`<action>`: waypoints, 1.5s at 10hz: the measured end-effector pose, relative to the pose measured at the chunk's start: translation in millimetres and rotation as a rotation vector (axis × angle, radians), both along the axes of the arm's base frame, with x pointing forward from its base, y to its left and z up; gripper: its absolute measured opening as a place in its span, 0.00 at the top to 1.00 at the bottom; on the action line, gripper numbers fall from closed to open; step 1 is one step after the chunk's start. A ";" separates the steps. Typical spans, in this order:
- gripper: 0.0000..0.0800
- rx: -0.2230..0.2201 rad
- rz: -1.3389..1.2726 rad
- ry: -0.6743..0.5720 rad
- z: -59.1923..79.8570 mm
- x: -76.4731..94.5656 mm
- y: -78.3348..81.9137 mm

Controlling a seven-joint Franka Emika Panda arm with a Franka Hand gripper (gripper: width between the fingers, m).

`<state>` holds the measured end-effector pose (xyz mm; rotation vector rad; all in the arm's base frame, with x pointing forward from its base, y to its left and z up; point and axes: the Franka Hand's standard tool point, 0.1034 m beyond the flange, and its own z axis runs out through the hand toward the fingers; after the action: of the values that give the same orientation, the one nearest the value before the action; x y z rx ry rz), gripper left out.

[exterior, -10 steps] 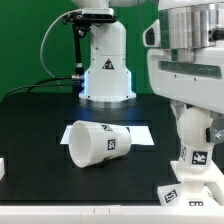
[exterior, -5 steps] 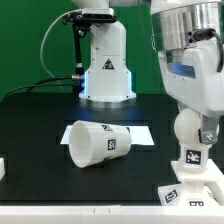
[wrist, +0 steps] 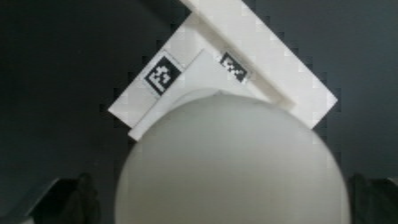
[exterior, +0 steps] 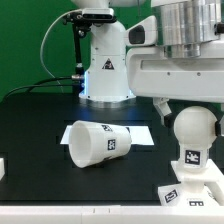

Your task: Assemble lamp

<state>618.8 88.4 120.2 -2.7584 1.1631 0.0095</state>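
The bulb stands upright on its neck, on the square stepped base at the exterior view's right front. My gripper hangs just above the ball head. In the wrist view the ball fills the middle and the dark fingers stand apart from it on both sides, open. The tagged base shows beyond the ball. The tapered shade lies on its side at the middle of the black table, away from the gripper.
The marker board lies flat behind the shade. The large white robot pedestal with cables stands at the back. A small white object sits at the exterior view's left edge.
My gripper has turned about its vertical axis over the bulb and sits a little higher, so the whole ball head shows. The shade and base have not moved.
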 end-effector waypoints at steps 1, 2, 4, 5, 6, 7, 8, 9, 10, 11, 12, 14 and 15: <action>0.13 -0.005 0.077 -0.010 -0.2 -0.1 -0.8; 0.13 -0.009 0.152 -0.021 -0.2 -0.2 -0.9; 0.13 -0.096 0.490 -0.042 -1.1 -1.4 -2.7; 0.13 -0.155 0.683 -0.053 -0.4 -0.9 2.3; 0.13 -0.177 0.844 -0.071 -1.3 0.5 4.4; 0.13 -0.183 0.937 -0.074 -2.7 0.6 3.6; 0.13 -0.178 0.892 -0.072 -2.8 0.5 3.8; 0.28 -0.178 0.877 -0.071 -2.7 0.7 3.8; 0.28 -0.179 0.881 -0.071 -2.8 0.6 3.6; 0.28 -0.175 0.819 -0.068 -2.8 0.5 3.9; 0.28 -0.171 0.734 -0.062 -2.9 0.5 4.0; 0.28 -0.164 0.544 -0.047 -3.2 0.0 4.5; 0.28 -0.162 0.426 -0.039 -3.5 -0.3 4.5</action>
<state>618.5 92.9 116.8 -3.0776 0.5700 -0.0947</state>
